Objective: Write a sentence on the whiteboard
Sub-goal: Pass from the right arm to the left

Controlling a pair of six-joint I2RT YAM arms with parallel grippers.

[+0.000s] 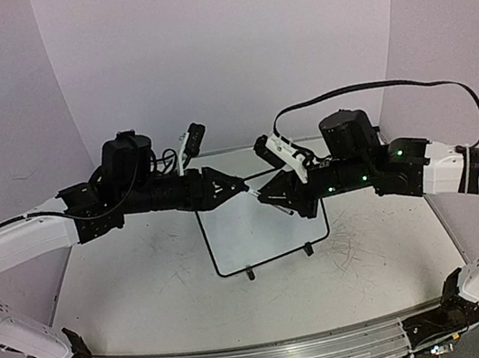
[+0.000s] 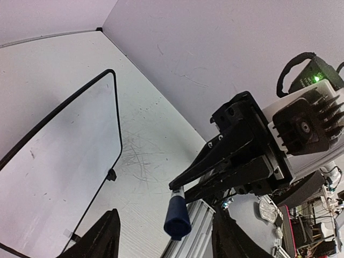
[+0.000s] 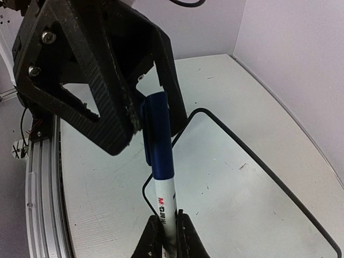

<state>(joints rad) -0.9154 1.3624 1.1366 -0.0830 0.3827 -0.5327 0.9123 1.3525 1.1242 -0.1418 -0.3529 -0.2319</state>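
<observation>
your right gripper (image 3: 165, 230) is clamped on the white-barrelled marker (image 3: 164, 201), whose blue plastic cap (image 3: 159, 129) points up between the parted jaws of your left gripper (image 2: 164, 215).

the right wrist view shows the pinch low on the barrel, with the cap seeming to press against one black left finger. only the left wrist view shows gaps on both sides of the cap, so that tool grasps nothing. from above, both tools meet over the far part of the small white rectangular whiteboard with a thin black frame (image 1: 263, 235), which lies mid-table on the scuffed white table (image 1: 147, 288).
</observation>
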